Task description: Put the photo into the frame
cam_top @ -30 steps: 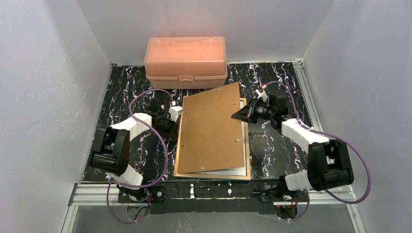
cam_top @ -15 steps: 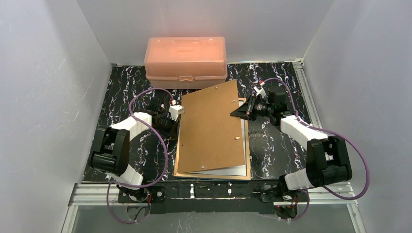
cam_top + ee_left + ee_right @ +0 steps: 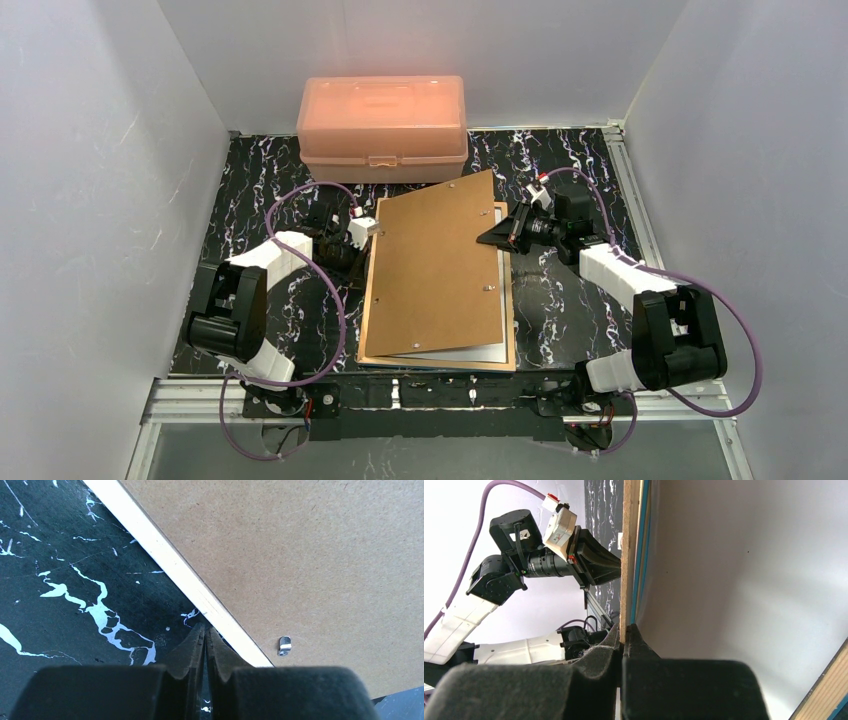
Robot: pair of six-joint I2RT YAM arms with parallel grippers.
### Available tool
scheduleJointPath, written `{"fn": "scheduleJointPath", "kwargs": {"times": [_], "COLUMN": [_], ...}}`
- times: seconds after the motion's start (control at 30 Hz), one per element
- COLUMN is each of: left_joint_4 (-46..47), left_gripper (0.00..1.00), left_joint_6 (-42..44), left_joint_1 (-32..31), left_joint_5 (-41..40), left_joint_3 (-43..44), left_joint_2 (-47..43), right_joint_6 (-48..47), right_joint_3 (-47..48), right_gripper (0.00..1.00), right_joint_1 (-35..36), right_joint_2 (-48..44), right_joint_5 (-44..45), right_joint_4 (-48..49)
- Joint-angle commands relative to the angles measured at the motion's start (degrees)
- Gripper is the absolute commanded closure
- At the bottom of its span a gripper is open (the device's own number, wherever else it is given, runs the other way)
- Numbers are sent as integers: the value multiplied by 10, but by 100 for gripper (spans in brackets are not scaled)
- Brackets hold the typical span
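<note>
Top external view: frame (image 3: 510,322) lies face down in the middle of the table (image 3: 260,170), tan wooden rails showing along its right and near sides. Brown backing board (image 3: 435,270) sits on top of the frame, skewed, its far right corner tilted up off the frame and overhanging the far rail. A pale sheet (image 3: 470,352) shows under the board at the frame's near side; cannot tell if it is the photo, no printed side is visible. Right gripper (image 3: 490,238) is at the frame's far right corner; in the right wrist view its fingers (image 3: 610,647) are pressed together on the board's thin edge, with a blue strip (image 3: 642,545) and a wide pale surface just beside that edge. Left gripper (image 3: 362,262) is at the frame's left side, about midway along it. In the left wrist view its fingers (image 3: 192,647) are closed tip to tip with nothing between them, low on the table and right at the frame's pale wooden edge (image 3: 165,562). A small metal tab (image 3: 284,645) sits on the board near that edge. Pink plastic box (image 3: 382,115), lid closed, stands just beyond the frame's far side.
</note>
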Motion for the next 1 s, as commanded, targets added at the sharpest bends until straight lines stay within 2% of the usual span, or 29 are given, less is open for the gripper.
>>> {"fn": "scheduleJointPath", "kwargs": {"times": [0.0, 0.3, 0.63, 0.83, 0.97], "left_joint_4": [-11, -15, -24, -29, -23], "left_gripper": [97, 97, 97, 85, 85], "left_joint_6": [5, 5, -1, -14, -6], "left_joint_1": [-3, -5, -6, -7, -12], "left_joint_5": [13, 14, 14, 28, 22], "left_joint_3": [7, 11, 21, 32, 28], "left_joint_2": [-14, -13, -10, -8, 8], "right_joint_6": [-11, -35, -22, -17, -7], "right_joint_3": [6, 35, 5, 4, -5], "right_gripper": [99, 99, 99, 99, 99], "right_joint_1": [-1, -6, -18, -18, -19], "right_joint_2": [-17, 8, -13, -5, 0], "right_joint_5": [-4, -19, -21, -22, -20], "right_joint_4": [47, 30, 43, 54, 66]}}
